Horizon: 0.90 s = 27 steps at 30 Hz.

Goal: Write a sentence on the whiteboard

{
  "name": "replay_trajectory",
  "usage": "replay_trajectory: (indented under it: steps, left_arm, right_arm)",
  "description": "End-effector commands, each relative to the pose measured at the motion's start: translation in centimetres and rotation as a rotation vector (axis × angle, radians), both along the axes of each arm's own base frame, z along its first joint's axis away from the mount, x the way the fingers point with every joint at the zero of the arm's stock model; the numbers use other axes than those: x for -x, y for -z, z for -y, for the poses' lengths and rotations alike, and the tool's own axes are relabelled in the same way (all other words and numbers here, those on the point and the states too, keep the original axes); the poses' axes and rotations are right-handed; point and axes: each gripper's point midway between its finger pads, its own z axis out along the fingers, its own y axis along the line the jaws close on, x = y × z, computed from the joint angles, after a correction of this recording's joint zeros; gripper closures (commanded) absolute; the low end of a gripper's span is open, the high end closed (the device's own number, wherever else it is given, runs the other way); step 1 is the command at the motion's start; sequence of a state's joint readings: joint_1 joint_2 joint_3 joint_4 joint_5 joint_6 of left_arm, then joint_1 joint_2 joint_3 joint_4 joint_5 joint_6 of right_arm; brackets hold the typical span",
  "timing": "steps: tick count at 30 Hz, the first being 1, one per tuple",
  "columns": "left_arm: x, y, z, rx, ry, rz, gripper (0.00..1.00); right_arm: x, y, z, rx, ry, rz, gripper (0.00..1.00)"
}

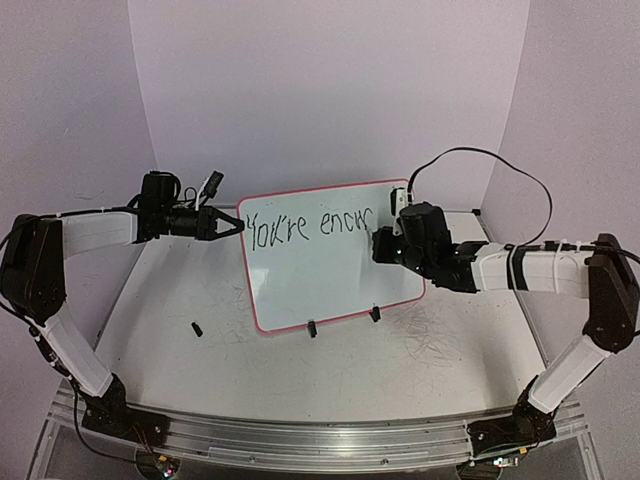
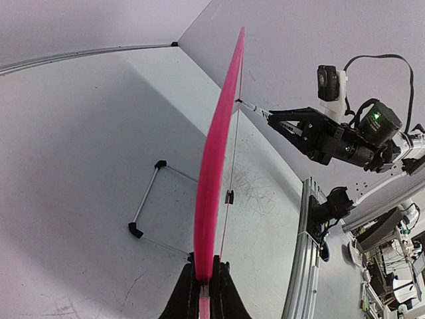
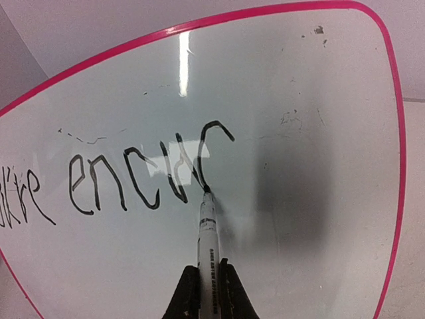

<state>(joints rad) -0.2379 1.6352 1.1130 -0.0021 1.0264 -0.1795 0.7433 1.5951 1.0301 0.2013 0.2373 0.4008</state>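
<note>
At the middle of the bench (image 1: 200, 380), the whiteboard (image 1: 330, 275) is standing upright on its clip feet (image 1: 312, 328), and the sentence (image 1: 305, 227) is running along its top, so far reading about "You're enou" with one more letter half drawn. The left fingers (image 2: 184, 299) are clamping closed on the board's pink rim at its left edge, and the right fingers (image 3: 186, 296) are gripping a marker (image 3: 207, 232) whose tip is touching the face at the foot of that unfinished stroke. The main risk, as I am judging it, is the marker pushing harder than the one-sided hold can resist: the board could be swinging back about the left grip or sliding on its feet, and the line would be wobbling or breaking. The marker is also sitting in the fingers only by its rear part, so side load on a curve could be twisting it and smearing the wet ink. Room is running short to the right too, so the letters may be crowding the rim. The right wrist view is showing the tip contact and letter shapes, which the top view is giving only small. The left wrist view is showing the board edge-on with the wire stand (image 2: 147, 193) behind it, hidden elsewhere. Only the top view is showing both arms together and a small loose black piece (image 1: 197, 328) lying on the bench.
</note>
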Motion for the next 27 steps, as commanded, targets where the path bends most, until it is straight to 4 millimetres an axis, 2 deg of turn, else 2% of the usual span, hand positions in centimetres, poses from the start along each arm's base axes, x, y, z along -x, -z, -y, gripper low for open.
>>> replay_trajectory:
  steps: [1,11,22,27]
  left_arm:
    - [0.8,-1.7,1.3,0.005,0.05,0.051,1.0]
    - [1.0,-1.8,1.3,0.006,0.051,0.054,1.0]
    - [1.0,-1.9,1.4,0.006,0.054,0.057,1.0]
    - [1.0,-1.8,1.3,0.006,0.054,0.056,1.0]
  right_arm:
    - [0.4,0.2,1.3,-0.003,0.047,-0.014,1.0]
    - [-1.2,-2.8,1.3,0.001,0.093,0.06,1.0]
    - [-2.7,-3.9,0.5,0.011,0.087,0.089,1.0]
    - [-2.7,-3.3,0.5,0.017,0.086,0.078,1.0]
